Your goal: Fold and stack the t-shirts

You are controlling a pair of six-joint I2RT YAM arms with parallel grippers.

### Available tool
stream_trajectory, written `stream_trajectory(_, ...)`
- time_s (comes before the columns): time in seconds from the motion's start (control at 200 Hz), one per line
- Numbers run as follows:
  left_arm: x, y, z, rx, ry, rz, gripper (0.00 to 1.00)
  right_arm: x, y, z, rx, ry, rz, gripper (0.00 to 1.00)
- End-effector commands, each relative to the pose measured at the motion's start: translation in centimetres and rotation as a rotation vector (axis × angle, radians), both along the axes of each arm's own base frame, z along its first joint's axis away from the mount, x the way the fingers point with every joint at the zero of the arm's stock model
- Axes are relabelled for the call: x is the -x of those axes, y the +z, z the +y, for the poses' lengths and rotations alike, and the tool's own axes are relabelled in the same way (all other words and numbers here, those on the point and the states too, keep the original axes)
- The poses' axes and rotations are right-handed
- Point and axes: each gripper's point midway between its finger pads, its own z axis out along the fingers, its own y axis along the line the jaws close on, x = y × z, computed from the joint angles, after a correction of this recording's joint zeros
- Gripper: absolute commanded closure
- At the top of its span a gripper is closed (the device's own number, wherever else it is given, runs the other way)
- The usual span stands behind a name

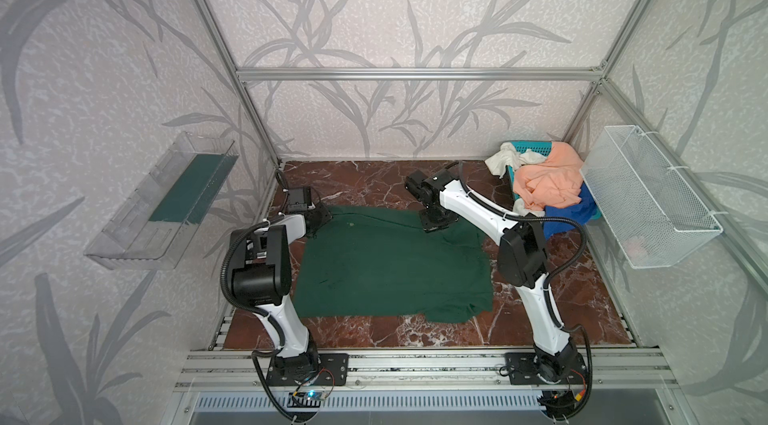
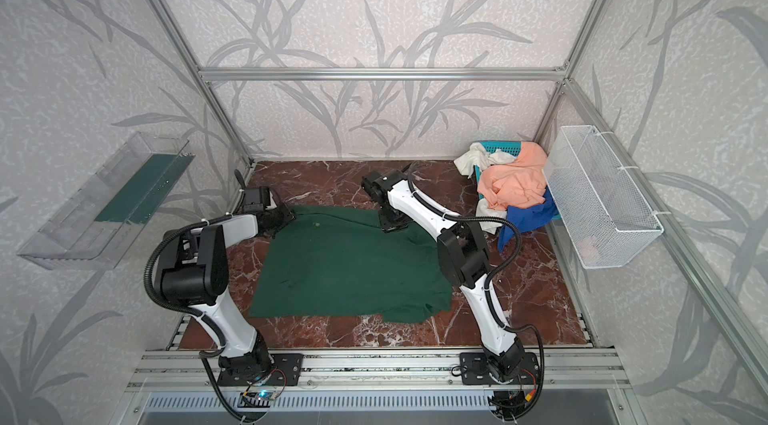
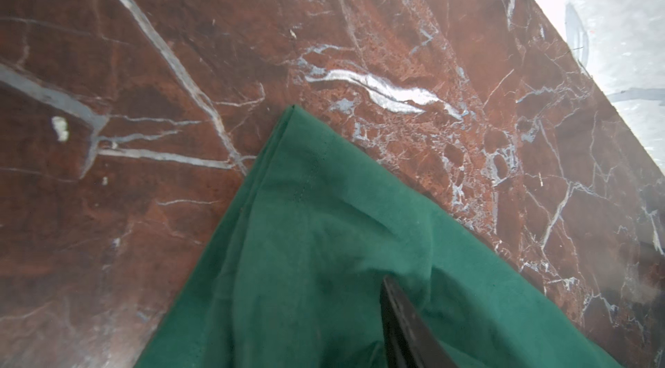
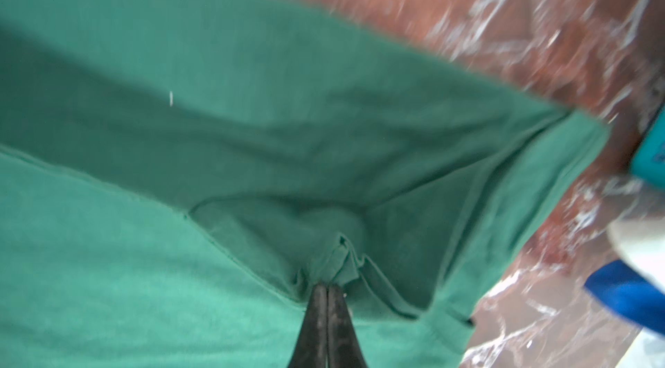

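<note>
Here, the green shirt [image 1: 390,261] lies spread almost flat on the marble table [image 1: 561,298]. It is near the teal basket [image 1: 534,147] but apart from it, and the edge farthest from the basket is rumpled at one corner.

The right gripper [image 4: 327,290] has its jaws pressed together on a small bunched fold of the green cloth, at the shirt edge closest to the basket. The right wrist view shows creases drawn in toward the pinch. In a top view that gripper [image 1: 434,223] points down onto the same edge.

The left gripper [image 1: 322,218] sits at the shirt corner that lies farthest along that edge from the basket. The left wrist view shows only one dark finger [image 3: 399,326] over the cloth, and whether the jaws hold the shirt cannot be told.

A peach shirt [image 1: 548,182] is heaped on top of the basket. A white shirt [image 1: 505,157] drapes over the rim on the side facing the grippers, and a blue shirt [image 1: 569,215] spills from under the peach one toward the table. A white wire basket [image 1: 648,198] hangs on the wall just beside the teal basket. A clear tray [image 1: 162,202] is fixed to the opposite wall, well apart from it.
</note>
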Motion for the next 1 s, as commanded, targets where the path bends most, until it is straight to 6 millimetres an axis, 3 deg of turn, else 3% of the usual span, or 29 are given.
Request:
stream_trajectory(0.0,0.6,1.0,0.5,0.009,0.051,-0.012,0.51,1.9,1.4,1.1,-0.061,-0.047,-0.018,0.97)
stream_trajectory(0.125,1.2,2.0,0.6,0.015,0.084,-0.049,0.52,4.0,0.8,1.7,-0.06,-0.047,-0.003,0.91)
stream_trajectory(0.255,2.8,3.6,0.7,-0.033,0.115,-0.104,0.43,5.3,1.2,1.4,-0.077,-0.079,-0.006,0.87)
stream_trajectory(0.385,3.9,3.0,1.1,-0.065,0.127,-0.083,0.34,6.0,2.4,2.1,-0.165,-0.073,-0.016,0.58)
stream_trajectory(0.585,4.1,4.3,1.4,-0.099,0.118,-0.105,0.33,5.4,5.0,1.3,-0.162,-0.041,-0.091,0.39)
stream_trajectory(0.68,4.3,4.4,1.7,-0.122,0.119,-0.109,0.31,5.1,5.4,0.1,-0.159,-0.028,-0.105,0.34)
stream_trajectory(0.85,3.8,3.9,1.0,-0.092,0.077,-0.104,0.31,4.2,5.2,-4.5,-0.178,-0.115,-0.128,0.24)
stream_trajectory(0.98,3.9,3.9,1.1,-0.114,0.065,-0.088,0.31,4.0,4.0,-6.9,-0.251,-0.188,-0.11,0.18)
stream_trajectory(0.995,3.9,3.9,1.1,-0.116,0.063,-0.087,0.31,4.0,4.7,-7.2,-0.271,-0.195,-0.125,0.17)
